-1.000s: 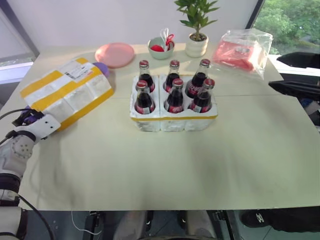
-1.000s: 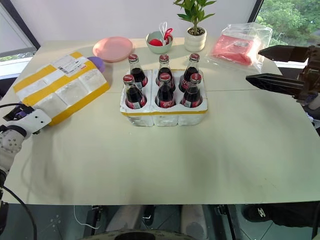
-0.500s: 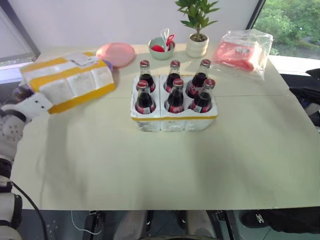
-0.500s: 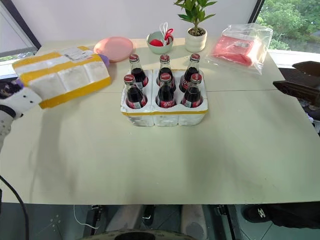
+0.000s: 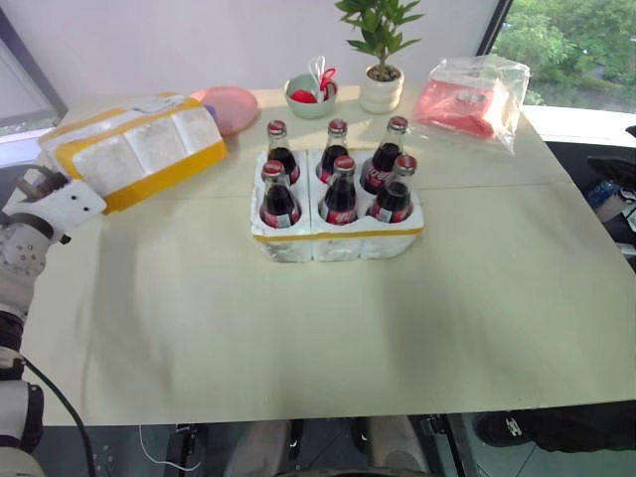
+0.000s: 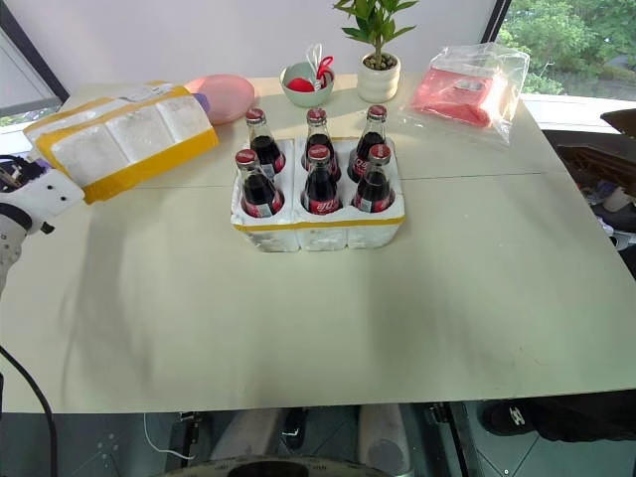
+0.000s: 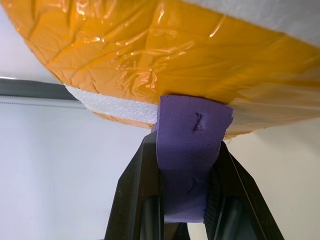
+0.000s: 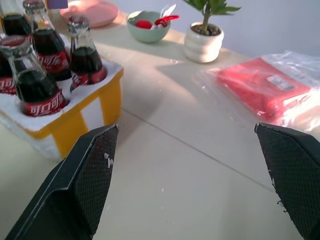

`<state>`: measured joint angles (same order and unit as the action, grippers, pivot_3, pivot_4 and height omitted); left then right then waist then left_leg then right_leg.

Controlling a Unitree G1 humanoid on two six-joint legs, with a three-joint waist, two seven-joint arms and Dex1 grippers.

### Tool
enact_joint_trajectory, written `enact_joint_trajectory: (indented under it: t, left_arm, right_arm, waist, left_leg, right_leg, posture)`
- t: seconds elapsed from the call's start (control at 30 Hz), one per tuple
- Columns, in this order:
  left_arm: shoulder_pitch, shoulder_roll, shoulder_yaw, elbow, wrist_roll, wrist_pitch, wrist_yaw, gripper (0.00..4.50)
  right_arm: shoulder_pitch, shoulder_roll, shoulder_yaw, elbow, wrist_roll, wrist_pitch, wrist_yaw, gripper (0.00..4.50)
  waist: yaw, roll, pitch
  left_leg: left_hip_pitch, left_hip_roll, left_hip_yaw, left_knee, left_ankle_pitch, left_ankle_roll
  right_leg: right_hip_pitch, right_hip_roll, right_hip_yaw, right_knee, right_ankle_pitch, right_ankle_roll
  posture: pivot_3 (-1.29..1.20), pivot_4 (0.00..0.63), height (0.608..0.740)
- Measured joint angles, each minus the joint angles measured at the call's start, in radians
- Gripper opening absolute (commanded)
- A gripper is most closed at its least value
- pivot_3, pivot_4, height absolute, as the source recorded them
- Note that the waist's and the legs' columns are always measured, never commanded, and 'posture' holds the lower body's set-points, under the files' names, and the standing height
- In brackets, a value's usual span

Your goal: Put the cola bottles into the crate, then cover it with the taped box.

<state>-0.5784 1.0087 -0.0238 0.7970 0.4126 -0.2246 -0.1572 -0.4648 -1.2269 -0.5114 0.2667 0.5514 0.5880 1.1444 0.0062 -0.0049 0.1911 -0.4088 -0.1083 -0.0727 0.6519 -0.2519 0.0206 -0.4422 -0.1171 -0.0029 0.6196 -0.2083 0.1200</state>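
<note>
Several cola bottles with red caps stand upright in the wells of the crate, a low white foam tray with a yellow band, at the table's middle. The taped box, white foam with yellow stripes, hangs tilted above the table's left side. My left gripper is shut on a purple tab at the box's near edge. Off to the right of the crate, my right gripper stands wide open with nothing between its fingers.
Along the table's far edge stand a pink plate, a green bowl with red items, a potted plant and a clear bag holding something red. Bare tabletop lies in front of the crate.
My left gripper has shut on the purple tab and lifted the taped box off the table. My right gripper has swung away to the right, to the edge of the head views.
</note>
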Motion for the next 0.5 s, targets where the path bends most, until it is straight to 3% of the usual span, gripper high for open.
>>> enact_joint_trajectory:
  t: [0.23,0.5]
  left_arm:
    - [-0.018,0.015,0.041,-0.164,-0.041,0.036,-0.043,0.37]
    - [-0.151,0.000,0.118,-0.465,-0.207,0.125,-0.201,0.37]
  right_arm:
    - [-0.004,0.000,0.025,0.015,-0.008,-0.015,0.001,4.50]
    - [-0.010,0.003,0.036,0.041,-0.015,-0.035,0.001,4.50]
  waist:
    - [0.005,0.000,0.000]
    - [0.004,0.000,0.000]
  left_leg:
    - [0.000,0.000,0.000,0.001,0.000,0.000]
    - [0.000,0.000,0.000,0.002,0.000,0.000]
  right_leg:
    - [0.000,0.000,0.000,0.000,0.000,0.000]
    - [0.001,0.000,0.000,0.000,0.000,0.000]
  posture:
    - [0.00,0.150,0.740]
    - [0.00,0.150,0.740]
